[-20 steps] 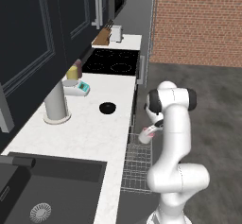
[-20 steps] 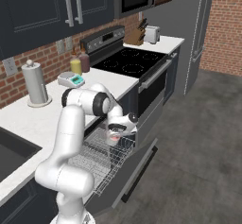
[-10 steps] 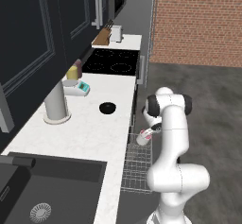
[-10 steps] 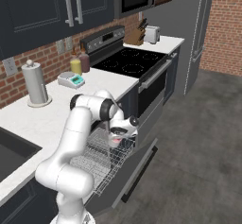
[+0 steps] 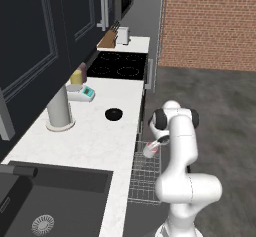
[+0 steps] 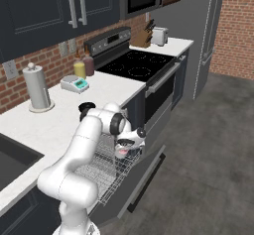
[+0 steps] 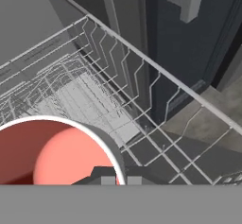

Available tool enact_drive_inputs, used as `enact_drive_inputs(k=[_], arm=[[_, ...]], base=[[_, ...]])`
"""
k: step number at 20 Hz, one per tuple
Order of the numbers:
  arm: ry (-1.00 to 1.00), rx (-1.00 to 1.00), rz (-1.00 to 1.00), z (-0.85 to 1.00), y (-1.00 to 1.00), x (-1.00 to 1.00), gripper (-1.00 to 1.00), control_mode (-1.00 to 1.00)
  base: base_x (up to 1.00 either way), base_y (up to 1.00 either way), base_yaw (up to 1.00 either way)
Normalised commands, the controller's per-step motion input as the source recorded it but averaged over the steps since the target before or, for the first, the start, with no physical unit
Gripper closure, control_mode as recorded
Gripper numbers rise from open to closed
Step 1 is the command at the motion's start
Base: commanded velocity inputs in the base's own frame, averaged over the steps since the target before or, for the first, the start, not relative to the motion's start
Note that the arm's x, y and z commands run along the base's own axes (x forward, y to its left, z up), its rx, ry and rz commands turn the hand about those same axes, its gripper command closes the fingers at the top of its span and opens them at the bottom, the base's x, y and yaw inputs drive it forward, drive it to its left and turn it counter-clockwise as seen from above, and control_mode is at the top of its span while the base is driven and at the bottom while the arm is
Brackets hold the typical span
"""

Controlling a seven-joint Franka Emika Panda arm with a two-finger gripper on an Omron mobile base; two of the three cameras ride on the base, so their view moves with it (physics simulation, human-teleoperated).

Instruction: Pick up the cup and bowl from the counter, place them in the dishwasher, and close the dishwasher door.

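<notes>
Red-lined cup [image 7: 52, 152]: clamped at its rim by the fingers [image 6: 130, 145], hanging just above the wire rack [image 6: 101, 172].
Dishwasher door [image 6: 141, 177]: dropped open beneath the pulled-out rack.
Black bowl [image 5: 114, 114]: on the white tabletop [image 5: 95, 141], apart from the arm.
Grey cylinder [image 5: 59, 109]: further left on the tabletop.
Cooktop [image 5: 119, 65]: beyond the bowl.

Arm: lower than a second ago, elbow folded further down toward the pulled-out rack [image 5: 145, 173]. Gripper [image 6: 130, 145] with the cup [image 6: 121, 151]: descended from above the rack's outer edge to just over its wires. Cup's tilt unchanged in kind, position lower.
</notes>
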Motion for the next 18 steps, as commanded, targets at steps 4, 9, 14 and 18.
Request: enact_drive_inputs(k=[4, 9, 14, 18], arm=[[0.00, 0.00, 0.01, -0.46, 0.00, 0.20, 1.00, -1.00], [0.00, 0.00, 0.01, -0.44, 0.00, 0.17, 1.00, -1.00], [0.00, 0.00, 0.01, -0.40, 0.00, 0.15, 1.00, -1.00], [0.00, 0.00, 0.00, -0.09, 0.00, 0.01, 1.00, -1.00]], base=[[0.00, 0.00, 0.00], [0.00, 0.00, 0.00], [0.00, 0.00, 0.00], [0.00, 0.00, 0.00]])
